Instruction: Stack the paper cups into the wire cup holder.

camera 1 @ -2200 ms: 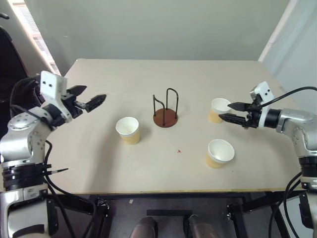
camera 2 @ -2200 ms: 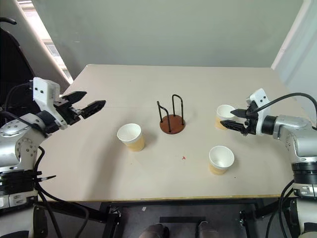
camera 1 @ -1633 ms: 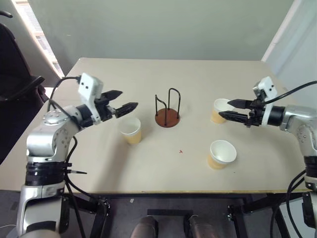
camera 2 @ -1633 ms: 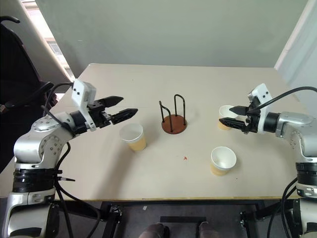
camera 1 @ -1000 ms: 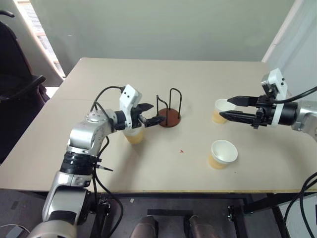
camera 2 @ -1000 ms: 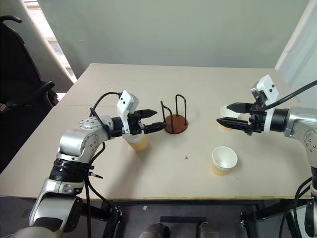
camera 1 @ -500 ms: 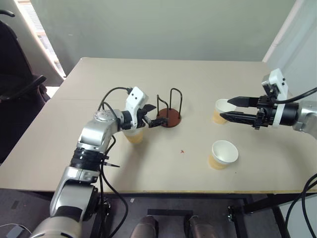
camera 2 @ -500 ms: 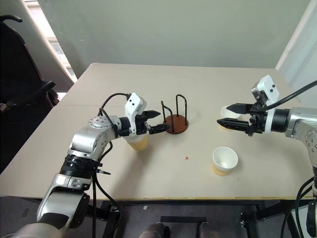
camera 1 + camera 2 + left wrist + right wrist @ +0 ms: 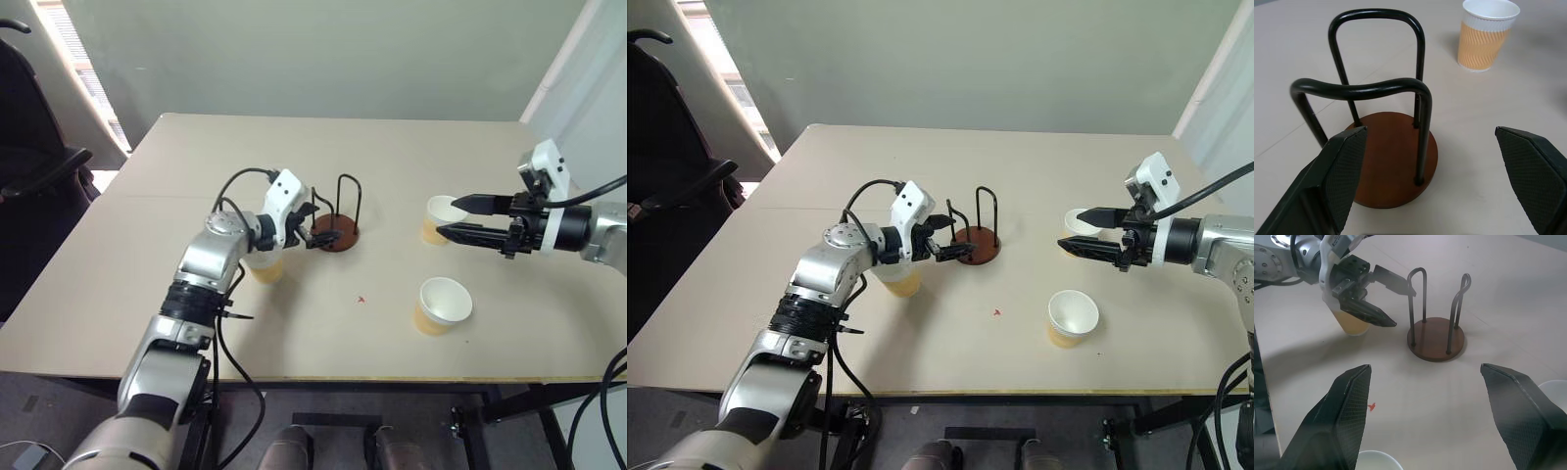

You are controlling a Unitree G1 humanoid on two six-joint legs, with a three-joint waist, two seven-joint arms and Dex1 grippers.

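Left wrist view: our left gripper (image 9: 1442,178) gapes empty at holder (image 9: 1386,147); nudging could topple it. Right gripper (image 9: 460,219), three o'clock, open, empty.

No readable text, label, brand, number or sign anywhere. Paper cups (image 9: 1489,34): wavy tan pattern only, no print. Wire cup holder (image 9: 1382,132): bare, unmarked. Table (image 9: 392,157): plain, one small red mark (image 9: 361,300), not a character.
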